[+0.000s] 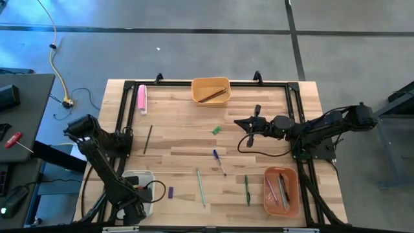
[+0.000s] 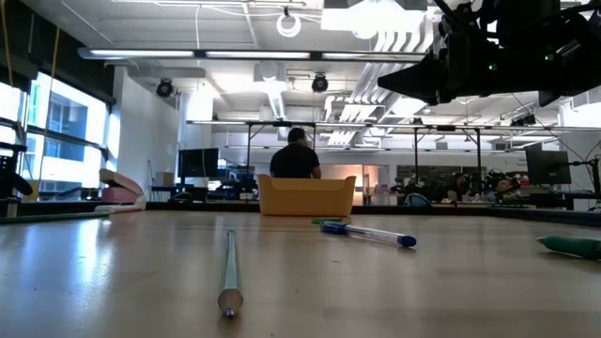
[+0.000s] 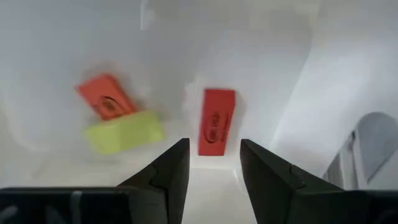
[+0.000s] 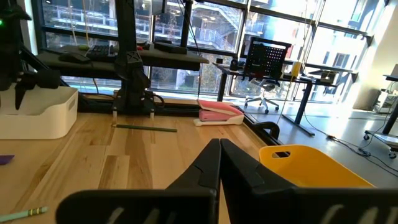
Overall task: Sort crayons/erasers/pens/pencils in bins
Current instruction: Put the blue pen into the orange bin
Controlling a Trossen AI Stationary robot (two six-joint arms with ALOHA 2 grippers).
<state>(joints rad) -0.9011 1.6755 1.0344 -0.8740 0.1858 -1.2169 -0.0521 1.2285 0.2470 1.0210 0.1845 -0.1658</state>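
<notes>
Red and yellow erasers (image 3: 216, 121) lie in the white bin (image 3: 323, 81).

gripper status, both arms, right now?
Left gripper: open, empty, over the white bin with the erasers inside.
Right gripper: shut, empty, above the table near the yellow bin.

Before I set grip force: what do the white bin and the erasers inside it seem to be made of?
White bin: likely plastic, smooth, faintly glossy walls with rounded corners. Red eraser: looks like matte rubber, a flat block with printing. Yellow eraser and orange-red eraser: probably the same, dull and soft-edged. Left gripper hangs open above them.
</notes>
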